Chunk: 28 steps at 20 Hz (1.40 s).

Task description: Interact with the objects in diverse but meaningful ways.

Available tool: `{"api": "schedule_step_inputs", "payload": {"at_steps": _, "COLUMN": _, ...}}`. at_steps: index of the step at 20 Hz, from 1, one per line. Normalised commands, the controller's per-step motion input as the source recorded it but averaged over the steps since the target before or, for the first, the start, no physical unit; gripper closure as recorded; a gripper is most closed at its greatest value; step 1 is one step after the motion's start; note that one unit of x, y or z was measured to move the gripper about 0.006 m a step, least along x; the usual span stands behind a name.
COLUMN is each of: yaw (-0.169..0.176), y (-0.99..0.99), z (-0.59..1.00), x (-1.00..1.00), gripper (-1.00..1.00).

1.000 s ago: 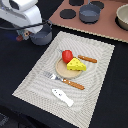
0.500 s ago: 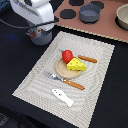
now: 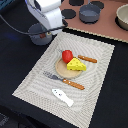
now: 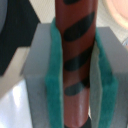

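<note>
In the wrist view my gripper [image 4: 75,75] is shut on a dark red stick with black stripes [image 4: 75,45], held between green pads [image 4: 54,80]. In the exterior view the white arm [image 3: 47,11] hangs over a grey two-handled pot [image 3: 39,34] at the mat's far left corner; the fingers are hidden there. On the mat a red tomato [image 3: 66,55] and a yellow cheese wedge [image 3: 76,64] sit on a round wooden plate [image 3: 61,70]. A brown-handled utensil lies beside the cheese. A white fish shape [image 3: 62,97] lies near the front.
A striped placemat [image 3: 35,80] lies on a black table. A fork with an orange handle [image 3: 65,80] lies in front of the plate. A brown board at the back holds a dark pot [image 3: 90,12], black discs [image 3: 67,14] and a bowl [image 3: 122,17].
The arm has moved toward the exterior view's right, ending over the grey pot. The items on the mat have not moved.
</note>
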Motion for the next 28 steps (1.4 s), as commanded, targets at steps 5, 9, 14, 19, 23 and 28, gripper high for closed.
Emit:
{"api": "schedule_step_inputs", "payload": {"at_steps": 5, "yaw": -0.047, "y": 0.53, "z": 0.00, "x": 0.69, "gripper": 1.00}}
{"api": "schedule_step_inputs", "payload": {"at_steps": 9, "yaw": -0.050, "y": 0.53, "z": 0.00, "x": 0.67, "gripper": 1.00}}
{"api": "schedule_step_inputs", "payload": {"at_steps": 14, "yaw": -0.056, "y": 0.51, "z": -0.02, "x": 0.62, "gripper": 1.00}}
{"api": "schedule_step_inputs", "payload": {"at_steps": 19, "yaw": -0.055, "y": 0.27, "z": -0.22, "x": 0.37, "gripper": 1.00}}
{"api": "schedule_step_inputs", "payload": {"at_steps": 23, "yaw": -0.035, "y": 0.17, "z": -0.33, "x": 0.21, "gripper": 1.00}}
{"api": "schedule_step_inputs", "payload": {"at_steps": 28, "yaw": -0.013, "y": 0.21, "z": -0.32, "x": 0.16, "gripper": 1.00}}
